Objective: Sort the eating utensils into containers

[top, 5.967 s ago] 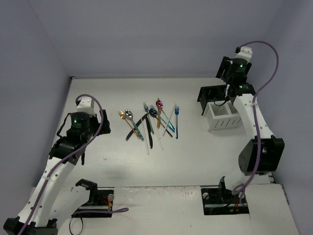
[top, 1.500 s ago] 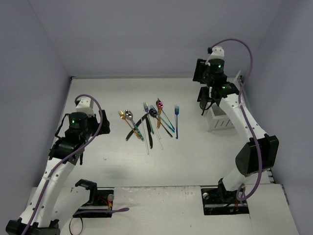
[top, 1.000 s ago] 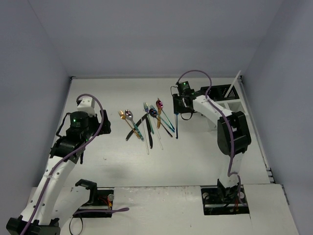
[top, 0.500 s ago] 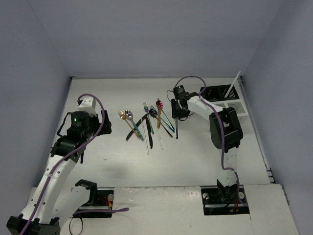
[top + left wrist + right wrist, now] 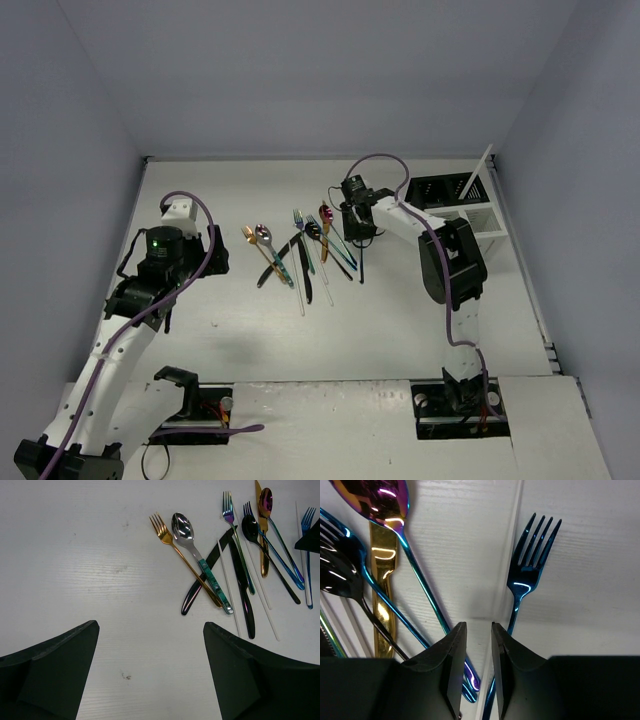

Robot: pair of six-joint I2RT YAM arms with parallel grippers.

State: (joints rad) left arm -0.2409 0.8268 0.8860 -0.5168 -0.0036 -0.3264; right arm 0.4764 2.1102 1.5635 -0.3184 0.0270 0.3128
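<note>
The eating utensils (image 5: 300, 250) lie in a loose fan at mid-table. My right gripper (image 5: 352, 222) is down at the fan's right edge. In the right wrist view its jaws (image 5: 479, 627) stand a narrow gap apart astride a thin white stick (image 5: 512, 540), not pressing it. The blue fork (image 5: 532, 545) lies just right of the stick, and the magenta spoon (image 5: 375, 495) and gold knife (image 5: 382, 580) lie to the left. My left gripper (image 5: 150, 625) hangs wide open over bare table, with the gold fork (image 5: 175, 550) and silver spoon (image 5: 187, 535) ahead. The containers, black (image 5: 440, 188) and white (image 5: 478, 218), stand at the back right.
A white stick (image 5: 480, 168) leans up out of the containers toward the right wall. Purple walls close the table at the left, back and right. Both arm bases sit at the near edge.
My right arm has swung left from the containers to the utensils and come down over the white stick, its jaws narrowing. The left arm has not moved.
</note>
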